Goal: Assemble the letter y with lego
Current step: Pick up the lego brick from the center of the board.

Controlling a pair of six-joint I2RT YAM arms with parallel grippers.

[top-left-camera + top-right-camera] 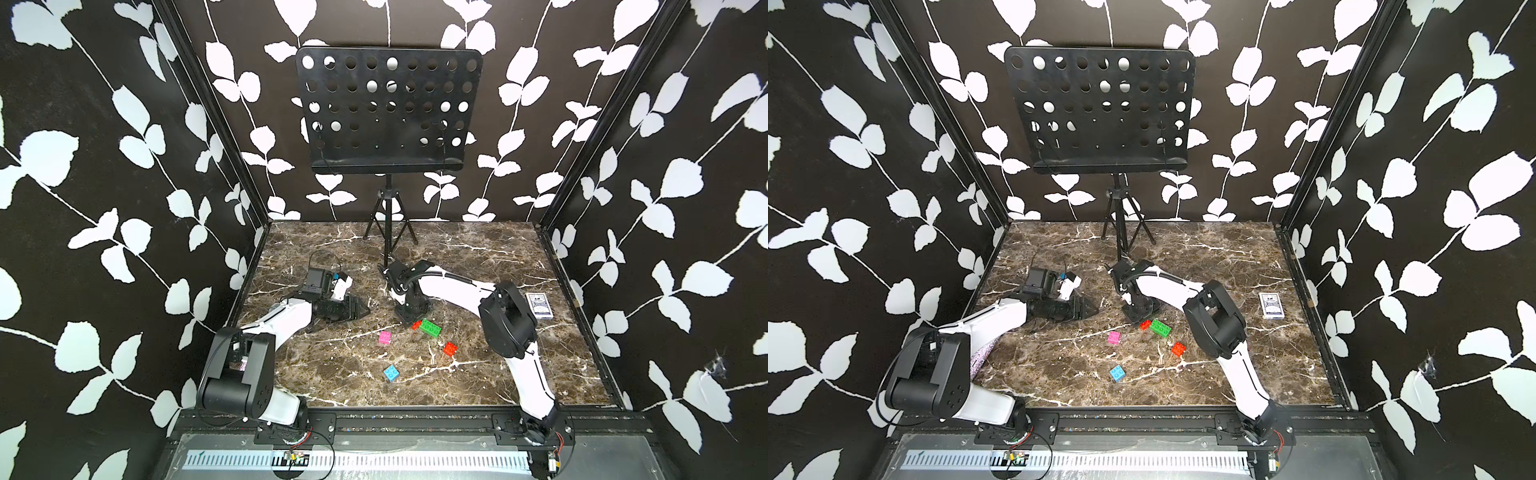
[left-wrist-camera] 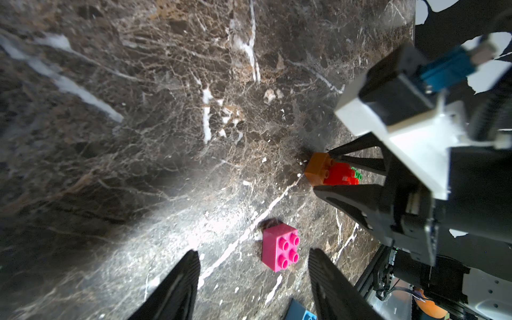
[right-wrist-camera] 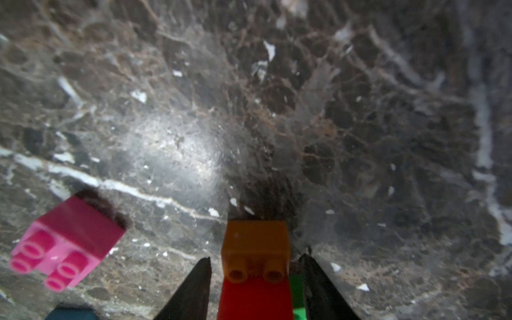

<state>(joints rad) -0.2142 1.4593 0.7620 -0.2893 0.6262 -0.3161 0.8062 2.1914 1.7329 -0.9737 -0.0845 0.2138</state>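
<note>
The lego is only partly joined. A long green studded plastic brick (image 1: pixel 432 328) lies flat on the brown marble-look table (image 1: pixel 478 257), well to the left of the blue-patterned card box (image 1: pixel 539 306). A square red studded brick (image 2: pixel 339 173) sits over the green brick's end farthest from the box. A square brown-orange studded brick (image 3: pixel 256 238) adjoins the red one beyond that end, studs up. How these three lock together I cannot tell. The green brick's long axis runs slantwise. Its bare end points toward the box's side of the table, but nearer the robot than the box itself; its covered end points away from the box.

The right gripper (image 3: pixel 256 257) stands over this cluster, released. Its black fingers (image 3: pixel 194 288) flank the brown-orange and red bricks. A sliver of table shows beside one finger and a sliver of green beside the other.

Three square bricks lie loose, studs up and apart from one another:
- The orange-red brick (image 1: pixel 450 348) is nearest the box.
- The pink brick (image 1: pixel 385 337) is farther from the box than the cluster.
- The light blue brick (image 1: pixel 391 372) is nearest the robot's base.

The left gripper (image 2: pixel 253 251), farthest from the box, is spread wide and empty, with the pink brick just beyond its fingertips.
</note>
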